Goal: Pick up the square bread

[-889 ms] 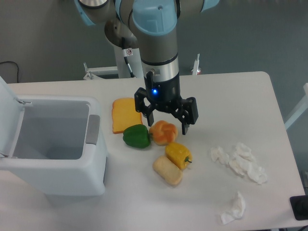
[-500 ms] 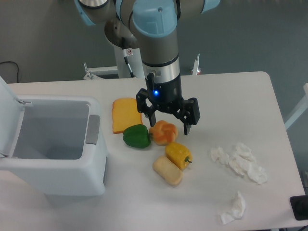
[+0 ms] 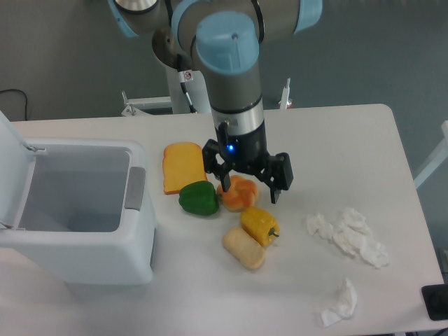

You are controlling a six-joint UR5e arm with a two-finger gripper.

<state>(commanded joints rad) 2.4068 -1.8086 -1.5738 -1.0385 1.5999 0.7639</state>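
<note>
While the square bread [image 3: 244,248] lies untouched on the white worktop [image 3: 336,140], it sits at the near end of the food cluster, its upper right corner touching the yellow pepper [image 3: 260,225] at about 1 o'clock from it. Beyond the pepper, at 11 o'clock from it, rests the round braided bun [image 3: 238,194], and just left of the bun lies the green pepper [image 3: 199,198], touching it. Farther back, at 11 o'clock from the green pepper, a flat orange toast slice [image 3: 183,166] lies on the worktop. Above the bun hangs the gripper [image 3: 246,187], its fingers [image 3: 276,190] spread apart on either side of the bun, holding nothing, well clear of the square bread. At 9 o'clock from the food stands a white bin [image 3: 73,217] with its lid up. At 3 o'clock, crumpled tissues [image 3: 348,234] lie scattered.
</note>
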